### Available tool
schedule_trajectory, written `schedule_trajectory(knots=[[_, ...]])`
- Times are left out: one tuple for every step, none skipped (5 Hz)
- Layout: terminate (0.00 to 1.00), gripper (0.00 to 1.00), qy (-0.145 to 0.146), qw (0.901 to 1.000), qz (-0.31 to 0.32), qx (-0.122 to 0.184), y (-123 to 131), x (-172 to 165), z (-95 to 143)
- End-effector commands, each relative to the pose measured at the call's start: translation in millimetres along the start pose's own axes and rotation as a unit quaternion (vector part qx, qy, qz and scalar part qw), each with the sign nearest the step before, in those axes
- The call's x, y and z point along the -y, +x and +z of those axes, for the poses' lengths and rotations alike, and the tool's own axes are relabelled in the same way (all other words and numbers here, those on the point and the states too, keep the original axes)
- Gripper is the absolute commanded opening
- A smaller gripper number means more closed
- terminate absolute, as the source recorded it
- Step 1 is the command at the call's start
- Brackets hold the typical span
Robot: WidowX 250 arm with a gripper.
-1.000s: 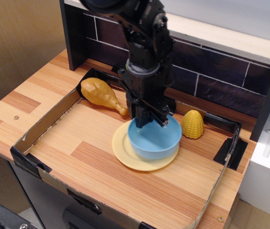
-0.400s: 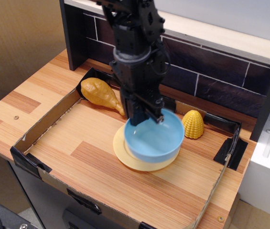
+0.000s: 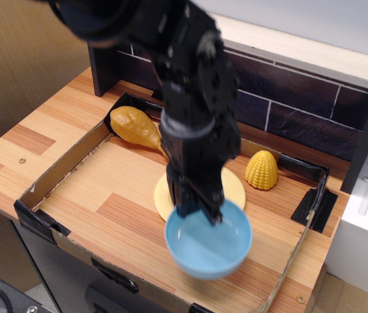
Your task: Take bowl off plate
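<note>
My gripper [image 3: 201,212] is shut on the far rim of the light-blue bowl [image 3: 208,242] and holds it in the air, clear of the plate, toward the front of the tray. The pale-yellow plate [image 3: 232,186] lies flat on the wooden surface behind the bowl. The arm hides much of the plate's middle; its left and right edges show. Nothing shows on the visible part of the plate.
A cardboard-walled tray [image 3: 53,179] rings the wooden work surface. A toy chicken drumstick [image 3: 135,127] lies at the back left. A yellow corn toy [image 3: 262,169] stands right of the plate. A dark brick wall [image 3: 301,98] rises behind.
The gripper lifted the bowl off the plate and carried it toward the front of the tray. The plate stayed in place.
</note>
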State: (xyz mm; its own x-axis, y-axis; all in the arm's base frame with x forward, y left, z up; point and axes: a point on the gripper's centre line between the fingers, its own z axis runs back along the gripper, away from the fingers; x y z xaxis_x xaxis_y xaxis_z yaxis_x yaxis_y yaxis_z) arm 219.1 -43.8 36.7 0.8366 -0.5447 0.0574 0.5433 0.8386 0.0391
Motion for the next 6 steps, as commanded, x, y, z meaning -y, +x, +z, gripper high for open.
schedule_trajectory(knots=[[0.00, 0.00, 0.014, 0.9999, -0.007, -0.006, -2.5, 16.0, -6.7], [0.00, 1.00, 0.021, 0.9995, 0.015, -0.015, -0.3, 14.7, -7.9], [0.00, 1.00, 0.013, 0.9994, 0.027, -0.019, 3.7, 11.9, -6.8], [0.00, 1.00, 0.012, 0.9987, 0.045, -0.018, 5.4, 10.2, 3.9], [0.00, 1.00, 0.014, 0.9982, 0.059, -0.002, 3.6, 1.5, 25.2], [0.00, 1.00, 0.016, 0.9953, 0.087, -0.041, 2.3, -10.4, 31.5]])
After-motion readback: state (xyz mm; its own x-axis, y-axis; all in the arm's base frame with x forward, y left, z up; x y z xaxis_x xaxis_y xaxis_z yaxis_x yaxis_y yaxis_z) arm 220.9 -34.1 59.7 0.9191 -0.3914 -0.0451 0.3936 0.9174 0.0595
